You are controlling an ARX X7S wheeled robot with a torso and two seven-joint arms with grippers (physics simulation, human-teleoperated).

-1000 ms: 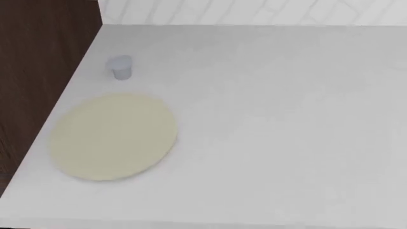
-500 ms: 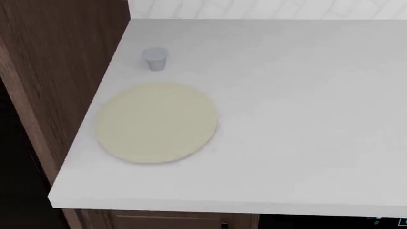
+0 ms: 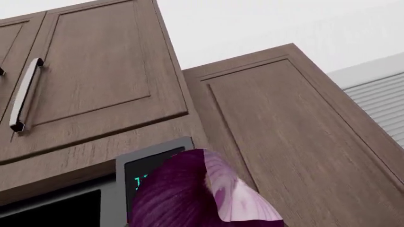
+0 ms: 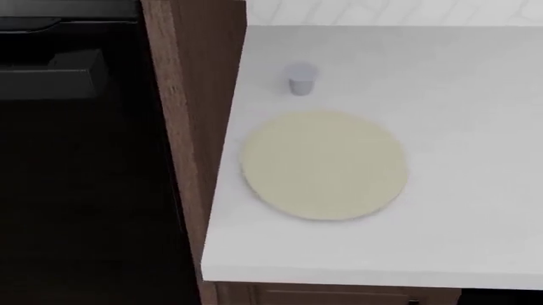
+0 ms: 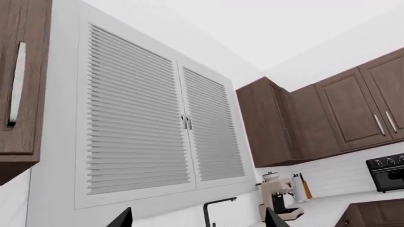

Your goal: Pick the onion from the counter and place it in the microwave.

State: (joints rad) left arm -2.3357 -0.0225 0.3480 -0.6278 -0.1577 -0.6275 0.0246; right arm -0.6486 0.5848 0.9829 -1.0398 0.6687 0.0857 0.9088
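The onion [image 3: 196,194], magenta-purple with a paler pink patch, fills the near part of the left wrist view, right in front of the camera where my left gripper's jaws are. It hangs in the air against wooden cabinets, so the left gripper is shut on it; its fingers are hidden behind the onion. My right gripper [image 5: 197,220] is open: two dark fingertips [image 5: 123,218] stand far apart with nothing between them. The counter [image 4: 458,95] is white-grey and carries no onion in the head view. Neither arm shows in the head view. I cannot pick out the microwave with certainty.
A round cream disc [image 4: 324,165] and a small grey cup [image 4: 301,79] sit on the counter near its left end. A wooden side panel [image 4: 191,127] borders a dark bay with a black appliance front [image 4: 68,63]. Behind the onion is a grey-framed black panel with cyan digits [image 3: 148,172].
The head view has swung left: the disc, cup, counter edge and wooden panel slid to the right, and the dark appliance bay came into view.
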